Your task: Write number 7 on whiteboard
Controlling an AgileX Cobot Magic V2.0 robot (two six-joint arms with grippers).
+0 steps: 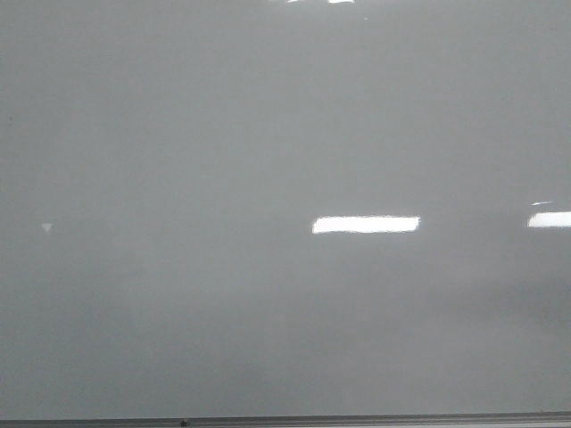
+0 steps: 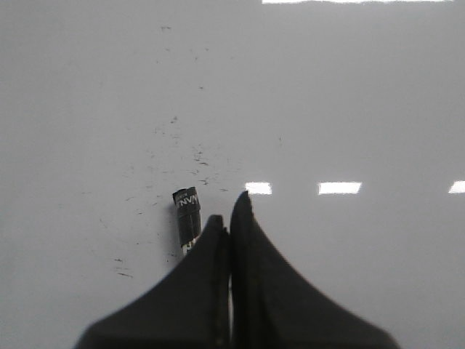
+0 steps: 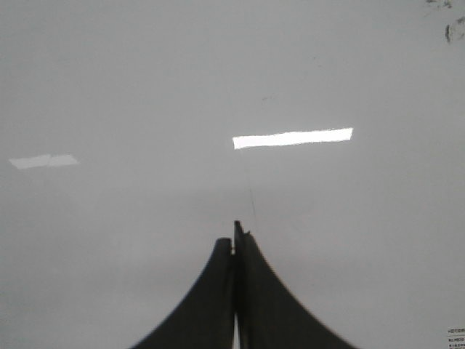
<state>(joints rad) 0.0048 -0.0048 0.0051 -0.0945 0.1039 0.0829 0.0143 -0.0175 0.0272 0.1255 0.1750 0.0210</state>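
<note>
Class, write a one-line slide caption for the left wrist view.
Left gripper shut above the speckled whiteboard, a black marker beside its fingers.

The whiteboard (image 1: 223,134) fills the front view as a glossy pale grey surface with bright rectangular glare patches; a thin grey edge strip (image 1: 375,418) runs along its near side; in the left wrist view small dark smudges (image 2: 197,156) speckle the board, and a short black marker (image 2: 187,211) with white lettering shows against it; no drawn line is visible.
</note>
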